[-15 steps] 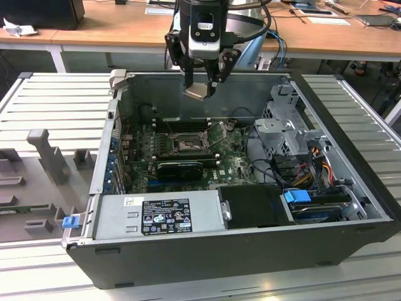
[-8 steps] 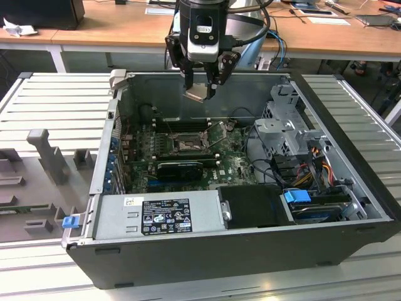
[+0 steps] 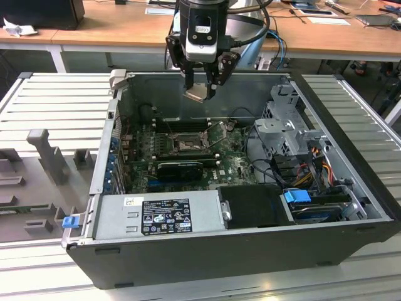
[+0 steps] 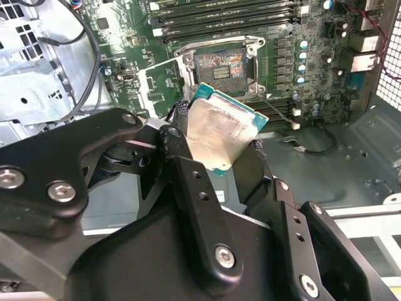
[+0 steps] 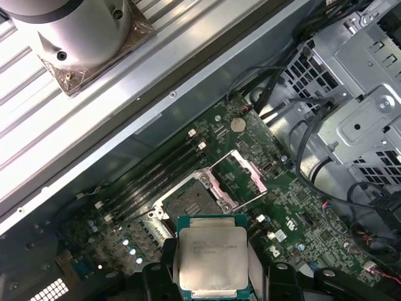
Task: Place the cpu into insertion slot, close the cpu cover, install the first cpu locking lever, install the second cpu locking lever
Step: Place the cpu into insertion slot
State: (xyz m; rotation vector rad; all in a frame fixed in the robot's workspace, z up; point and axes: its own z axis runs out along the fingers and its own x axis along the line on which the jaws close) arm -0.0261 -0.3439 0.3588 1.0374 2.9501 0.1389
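My gripper (image 3: 200, 89) hangs above the open computer case, shut on the cpu (image 3: 196, 94), which is held by two opposite edges and well clear of the board. Both wrist views show the chip's silvery top between the black fingers (image 4: 219, 135) (image 5: 212, 257). The insertion slot (image 3: 188, 145) (image 4: 219, 65) (image 5: 190, 198) lies bare on the green motherboard below the chip. The cpu cover (image 4: 164, 84) (image 5: 243, 170) is swung open beside the slot. A thin locking lever (image 5: 250, 202) stands raised beside the slot.
Black memory slots (image 4: 225, 19) run along one side of the socket. A metal drive cage (image 3: 289, 128) with cables sits at the exterior view's right, and a power supply (image 3: 163, 213) lies along the near case wall. The case rests on a ribbed grey table (image 3: 56, 100).
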